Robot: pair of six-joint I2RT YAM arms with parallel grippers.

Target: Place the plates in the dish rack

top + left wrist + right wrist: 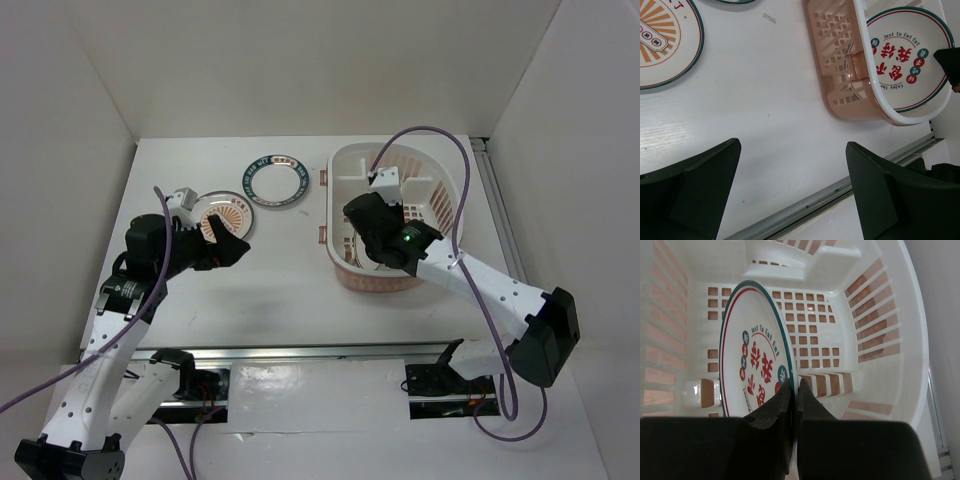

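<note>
Left fingers (690, 195) spread wide, right fingers (771, 416) clamped together.

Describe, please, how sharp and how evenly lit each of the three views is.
Top external: even bright light, only soft shadows on the table. Left wrist: the left gripper shows dark with little detail, the dish rack sharp. Right wrist: the red-marked plate is sharp, the rack's near left wall washed out and blurred.

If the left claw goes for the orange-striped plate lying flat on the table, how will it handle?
The orange-striped plate looks rigid and glossy, so it will probably skid on the smooth table, not flex. It lies flat with a low rim, so the open left claw likely must catch its edge, where a pinch may slip.
</note>
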